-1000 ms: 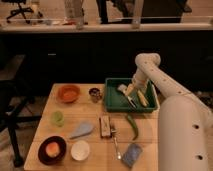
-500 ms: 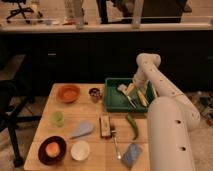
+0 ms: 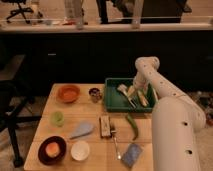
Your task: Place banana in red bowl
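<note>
The banana lies in the green tray, on the right side of it, beside a white-handled utensil. It lies at the same place as one second ago, so it is not lifted yet. The gripper is low inside the tray, just beside the banana and between it and the utensil. If it is wide, narrow or already holding something, I cannot tell.

What has changed is mostly the arm. Its thick white part in the foreground has moved a little to the left during the last second and now covers more of the right side of the table. The wrist stays bent down over the tray. I judge this as the last adjusting before the grasp, not as the carrying.

The red bowl stands at the far left part of the table, well apart from the tray, and it looks empty. Between tray and bowl stands a small dark cup. So the main part of the task is not done: the banana must first be taken, then lifted over the tray wall and brought to the left, past the cup.

Nearer on the table lie a long green pepper, a dark maroon bowl with a peach-coloured fruit, and a small white bowl. None of them has moved.
</note>
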`<move>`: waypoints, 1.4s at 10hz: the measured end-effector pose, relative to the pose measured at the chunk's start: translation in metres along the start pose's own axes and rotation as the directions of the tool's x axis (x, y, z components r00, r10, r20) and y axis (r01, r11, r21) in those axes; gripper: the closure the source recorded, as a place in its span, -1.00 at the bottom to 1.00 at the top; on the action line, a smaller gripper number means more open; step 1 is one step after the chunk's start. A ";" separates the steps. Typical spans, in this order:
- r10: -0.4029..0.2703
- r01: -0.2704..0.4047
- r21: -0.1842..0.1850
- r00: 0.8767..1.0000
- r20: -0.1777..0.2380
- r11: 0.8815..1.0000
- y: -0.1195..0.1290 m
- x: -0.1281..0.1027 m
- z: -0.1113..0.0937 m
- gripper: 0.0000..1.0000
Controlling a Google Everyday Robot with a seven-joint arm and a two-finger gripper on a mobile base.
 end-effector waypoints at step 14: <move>-0.089 0.092 -0.051 0.995 0.053 0.994 -0.035 0.003 0.016 -0.60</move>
